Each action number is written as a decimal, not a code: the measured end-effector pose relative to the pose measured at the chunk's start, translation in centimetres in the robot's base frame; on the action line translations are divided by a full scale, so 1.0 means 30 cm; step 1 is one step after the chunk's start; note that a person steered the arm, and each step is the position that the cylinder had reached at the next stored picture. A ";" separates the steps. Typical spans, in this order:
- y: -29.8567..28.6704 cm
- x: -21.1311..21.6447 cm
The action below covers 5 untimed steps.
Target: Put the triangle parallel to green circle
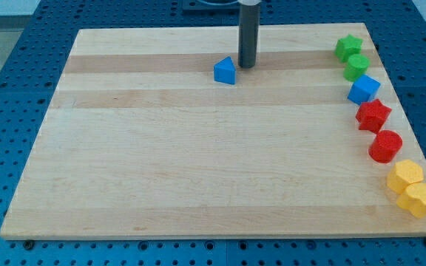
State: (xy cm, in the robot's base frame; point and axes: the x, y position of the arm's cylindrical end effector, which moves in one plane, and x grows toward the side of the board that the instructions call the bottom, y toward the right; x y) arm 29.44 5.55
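A blue triangle block (225, 72) lies on the wooden board near the view's top, a little right of centre. My tip (247, 66) stands just to the right of the blue triangle, close to it, slightly higher in the view; whether they touch I cannot tell. The green circle (356, 67) sits near the board's right edge, roughly level with the triangle and far to its right. A green star (349, 48) lies just above the green circle.
Down the right edge below the green circle run a blue cube (363, 90), a red star (373, 115), a red cylinder (385, 146) and two yellow blocks (405, 176) (419, 199). The board (161, 162) rests on a blue pegboard table.
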 end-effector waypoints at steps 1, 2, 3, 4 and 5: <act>0.146 -0.077; 0.299 -0.145; 0.441 -0.200; 0.596 -0.220; 0.711 -0.219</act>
